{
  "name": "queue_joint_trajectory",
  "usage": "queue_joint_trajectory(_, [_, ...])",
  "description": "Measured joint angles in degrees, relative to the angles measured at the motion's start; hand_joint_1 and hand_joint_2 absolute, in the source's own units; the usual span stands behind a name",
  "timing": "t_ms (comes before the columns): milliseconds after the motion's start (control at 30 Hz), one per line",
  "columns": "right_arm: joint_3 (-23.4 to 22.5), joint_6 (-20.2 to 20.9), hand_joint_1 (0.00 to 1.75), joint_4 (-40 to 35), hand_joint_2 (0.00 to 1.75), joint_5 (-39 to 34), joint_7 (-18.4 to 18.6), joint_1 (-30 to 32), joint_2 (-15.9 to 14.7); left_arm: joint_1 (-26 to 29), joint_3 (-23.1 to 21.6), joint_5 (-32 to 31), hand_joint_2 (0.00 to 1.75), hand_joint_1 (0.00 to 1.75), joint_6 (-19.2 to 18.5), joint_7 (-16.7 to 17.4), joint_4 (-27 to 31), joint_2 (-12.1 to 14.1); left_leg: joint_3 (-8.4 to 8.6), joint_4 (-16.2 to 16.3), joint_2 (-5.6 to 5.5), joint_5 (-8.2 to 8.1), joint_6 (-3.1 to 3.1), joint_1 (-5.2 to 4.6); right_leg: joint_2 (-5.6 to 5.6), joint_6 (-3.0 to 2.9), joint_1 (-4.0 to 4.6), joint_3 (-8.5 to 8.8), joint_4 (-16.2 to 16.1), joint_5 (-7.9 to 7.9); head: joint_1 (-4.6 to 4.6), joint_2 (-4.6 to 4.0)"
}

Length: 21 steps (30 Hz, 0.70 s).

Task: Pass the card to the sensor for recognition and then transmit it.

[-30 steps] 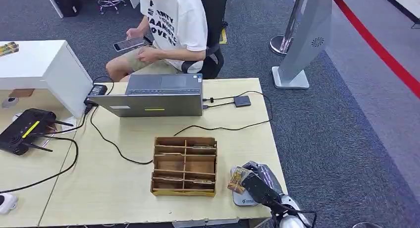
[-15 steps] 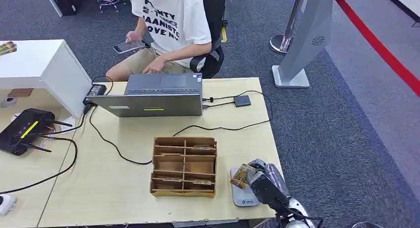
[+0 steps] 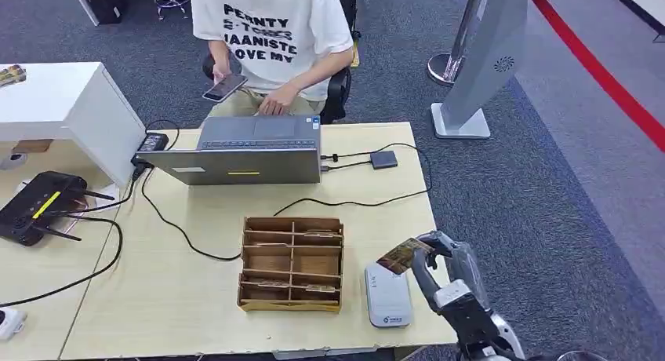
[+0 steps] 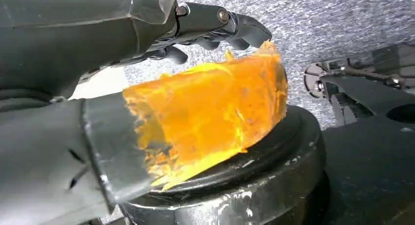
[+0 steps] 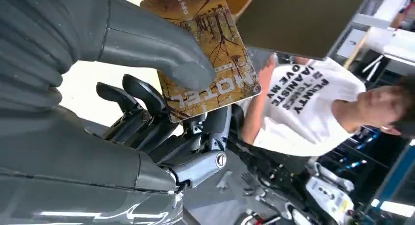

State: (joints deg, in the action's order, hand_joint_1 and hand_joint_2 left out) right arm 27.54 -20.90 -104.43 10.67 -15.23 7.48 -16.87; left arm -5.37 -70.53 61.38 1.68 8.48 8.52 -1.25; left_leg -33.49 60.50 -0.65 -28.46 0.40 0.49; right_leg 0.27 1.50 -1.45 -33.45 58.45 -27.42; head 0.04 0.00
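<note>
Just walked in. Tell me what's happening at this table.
The robot's right hand holds a brown card just above the far end of the grey card reader on the table. Beside it sits a wooden organizer. Across the table, a person sits behind a laptop, holding a phone.

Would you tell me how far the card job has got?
Picked up: the right hand pinches the card, lifted beside the white sensor. Whether it was scanned cannot be told. Left: passing it across the table, presumably to the seated person.
</note>
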Motion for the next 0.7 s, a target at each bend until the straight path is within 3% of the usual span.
queue_joint_trajectory(367, [0.4, -0.9, 1.75, -1.9, 1.75, 0.7, -0.8, -1.6, -0.4, -0.2, -0.7, -2.7, 0.00, 0.00, 0.2, -4.7, 0.0, 0.0, 0.00, 0.0, 0.00, 0.00, 0.00, 0.01, 0.00, 0.00, 0.00, 0.00, 0.0, 0.00, 0.02, 0.00])
queue_joint_trajectory(700, [1.8, -3.4, 1.75, -2.2, 1.75, 9.7, 1.3, -6.7, -0.4, -0.4, -1.0, -2.4, 0.00, 0.00, 0.2, -3.3, 0.0, 0.0, -0.02, 0.0, 0.00, 0.01, 0.00, 0.00, 0.00, 0.00, 0.00, 0.01, 0.0, 0.00, 0.00, 0.00])
